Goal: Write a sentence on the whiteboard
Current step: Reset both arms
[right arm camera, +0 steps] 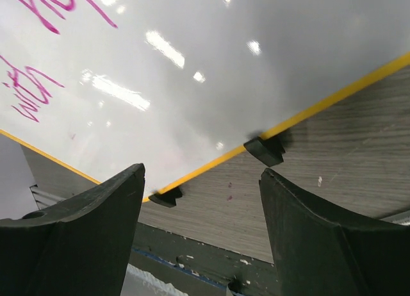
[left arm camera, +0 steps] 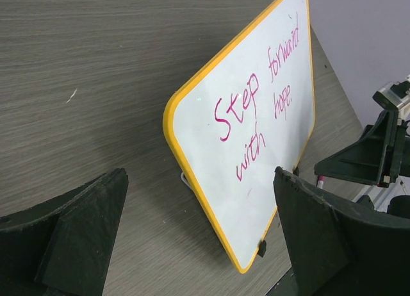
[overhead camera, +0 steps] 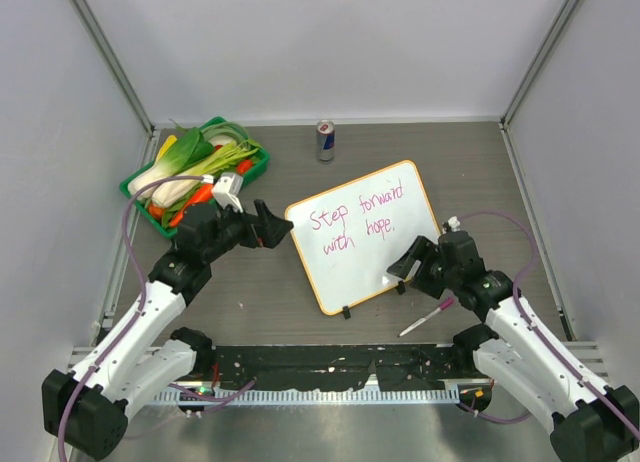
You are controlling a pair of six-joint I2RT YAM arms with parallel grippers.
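Note:
The whiteboard [overhead camera: 352, 274] lies tilted in the middle of the table, with an orange-yellow rim and two black clips [right arm camera: 264, 150] on its near edge. The sentence [overhead camera: 355, 222], in pink, reads "Step forward with hope." in two lines. My left gripper [overhead camera: 275, 225] is open and empty, just off the board's left edge. In the left wrist view its fingers [left arm camera: 70, 232] flank the board [left arm camera: 256, 193] and the writing [left arm camera: 256, 116]. My right gripper [overhead camera: 405, 267] is open and empty over the board's near right edge [right arm camera: 224, 65]. A pink marker [overhead camera: 428, 317] lies on the table near it.
A green tray [overhead camera: 128, 188] of vegetables stands at the back left, behind my left arm. A drink can [overhead camera: 325, 140] stands at the back centre. Walls close the table on three sides. A black rail runs along the near edge.

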